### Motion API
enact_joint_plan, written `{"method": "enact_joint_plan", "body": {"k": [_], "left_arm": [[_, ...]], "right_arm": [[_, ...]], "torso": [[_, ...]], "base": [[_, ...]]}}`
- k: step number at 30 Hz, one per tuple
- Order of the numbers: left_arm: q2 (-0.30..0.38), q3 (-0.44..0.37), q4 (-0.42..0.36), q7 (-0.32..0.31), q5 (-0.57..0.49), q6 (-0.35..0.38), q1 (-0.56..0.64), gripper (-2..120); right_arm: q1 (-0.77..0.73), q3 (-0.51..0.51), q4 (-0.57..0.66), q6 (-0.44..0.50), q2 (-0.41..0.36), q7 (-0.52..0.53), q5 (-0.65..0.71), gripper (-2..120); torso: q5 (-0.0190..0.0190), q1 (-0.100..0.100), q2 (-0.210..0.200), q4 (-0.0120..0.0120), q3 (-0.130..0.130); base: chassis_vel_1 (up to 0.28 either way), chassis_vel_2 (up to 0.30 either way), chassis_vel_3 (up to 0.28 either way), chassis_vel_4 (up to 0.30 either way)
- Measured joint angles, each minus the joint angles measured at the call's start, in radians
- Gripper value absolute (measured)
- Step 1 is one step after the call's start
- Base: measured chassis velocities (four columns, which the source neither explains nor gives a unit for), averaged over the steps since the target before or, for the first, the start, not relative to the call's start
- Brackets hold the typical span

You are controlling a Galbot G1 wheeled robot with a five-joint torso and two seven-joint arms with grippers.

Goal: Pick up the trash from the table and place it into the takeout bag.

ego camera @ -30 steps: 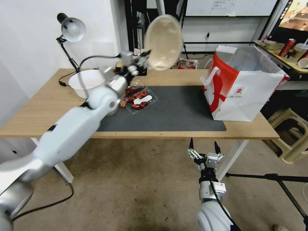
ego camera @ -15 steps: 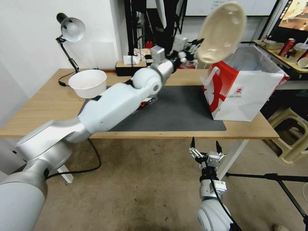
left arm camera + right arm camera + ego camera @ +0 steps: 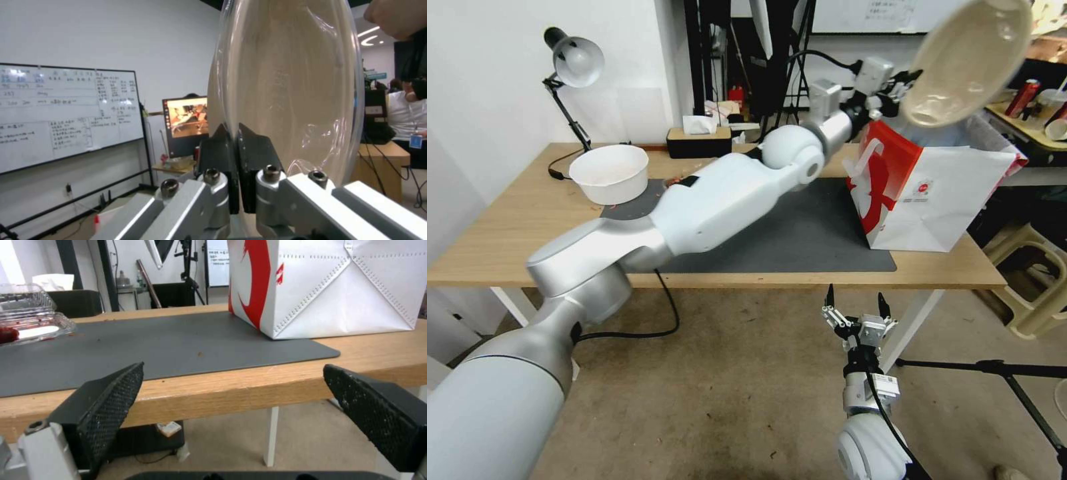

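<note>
My left gripper (image 3: 902, 90) is shut on the rim of a beige bowl (image 3: 967, 63), held tilted on edge in the air above the open top of the takeout bag (image 3: 940, 193). The left wrist view shows the black fingers (image 3: 222, 150) pinching the bowl's (image 3: 285, 83) edge. The white and red bag stands at the right end of the table (image 3: 507, 220). A white bowl (image 3: 608, 173) sits at the table's back left. A clear clamshell box (image 3: 31, 323) with red scraps lies on the grey mat (image 3: 178, 343). My right gripper (image 3: 857, 308) hangs open just in front of the table's front edge.
A grey desk lamp (image 3: 575, 60) stands at the back left corner and a black tissue box (image 3: 699, 141) at the back edge. My left arm stretches across the mat (image 3: 800, 233). A side table with cans (image 3: 1030, 97) is at the right, with a plastic stool (image 3: 1027, 280) below.
My left arm has swung to the right, carrying the beige bowl from above the middle of the table to above the takeout bag. The right gripper has stayed put.
</note>
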Motion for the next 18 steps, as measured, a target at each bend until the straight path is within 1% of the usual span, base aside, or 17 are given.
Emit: {"method": "enact_joint_plan", "body": {"k": [3,5,6,7,8,9,11,12,13,16,17,18], "left_arm": [[-0.043,0.009,0.052,0.003,0.028,-0.010,0.003,0],[-0.047,0.010,0.057,0.003,0.031,-0.011,0.004,0],[-0.056,0.011,0.071,0.003,0.039,-0.011,0.008,3],[-0.062,0.011,0.082,0.003,0.045,-0.011,0.010,9],[-0.064,0.011,0.090,0.001,0.050,-0.012,0.011,13],[-0.064,0.011,0.090,0.001,0.050,-0.012,0.011,13],[-0.065,0.011,0.097,-0.006,0.059,-0.013,0.016,24],[-0.065,0.011,0.097,-0.010,0.060,-0.013,0.018,27],[-0.065,0.011,0.097,-0.010,0.060,-0.013,0.018,27],[-0.063,0.007,0.082,-0.023,0.062,-0.012,0.026,42],[-0.063,0.007,0.082,-0.023,0.062,-0.012,0.026,42],[-0.057,0.004,0.063,-0.030,0.061,-0.011,0.027,46]], "right_arm": [[0.002,0.000,0.000,0.001,0.003,0.000,0.001,100],[0.002,0.000,0.000,0.001,0.003,0.000,0.001,100],[0.001,0.000,0.000,0.002,0.004,0.000,0.001,100],[0.000,0.000,-0.001,0.003,0.004,0.000,0.001,100],[-0.001,0.001,-0.001,0.004,0.004,0.000,0.001,100],[-0.001,0.001,-0.001,0.004,0.004,0.000,0.001,100],[-0.003,0.002,-0.002,0.005,0.004,0.000,0.002,100],[-0.003,0.003,-0.002,0.006,0.004,0.000,0.002,100],[-0.003,0.003,-0.002,0.006,0.004,0.000,0.002,100],[-0.004,0.003,-0.002,0.007,0.006,0.000,0.002,100],[-0.004,0.003,-0.002,0.007,0.006,0.000,0.002,100],[-0.004,0.003,-0.002,0.007,0.006,0.000,0.002,100]], "torso": [[0.0000,0.000,0.000,0.0000,0.000],[0.0000,0.000,0.000,-0.0001,0.000],[0.0001,0.000,0.000,0.0001,0.000],[-0.0002,0.000,0.000,-0.0001,0.000],[-0.0003,0.000,0.000,0.0002,0.000],[-0.0003,0.000,0.000,0.0002,0.000],[-0.0002,0.000,0.000,0.0002,0.000],[-0.0002,0.000,0.000,0.0002,0.000],[-0.0002,0.000,0.000,0.0002,0.000],[-0.0002,0.000,0.000,0.0001,0.000],[-0.0002,0.000,0.000,0.0001,0.000],[-0.0002,0.000,0.000,-0.0002,0.000]], "base": [[0.000,0.000,0.000,0.000],[0.000,0.000,0.000,0.000],[0.000,0.000,0.000,0.000],[0.000,0.000,0.000,0.000],[0.000,0.000,0.000,0.000],[0.000,0.000,0.000,0.000],[0.000,0.000,0.000,0.000],[0.000,0.000,0.000,0.000],[0.000,0.000,0.000,0.000],[0.000,0.000,0.000,0.000],[0.000,0.000,0.000,0.000],[0.000,0.000,0.000,0.000]]}}
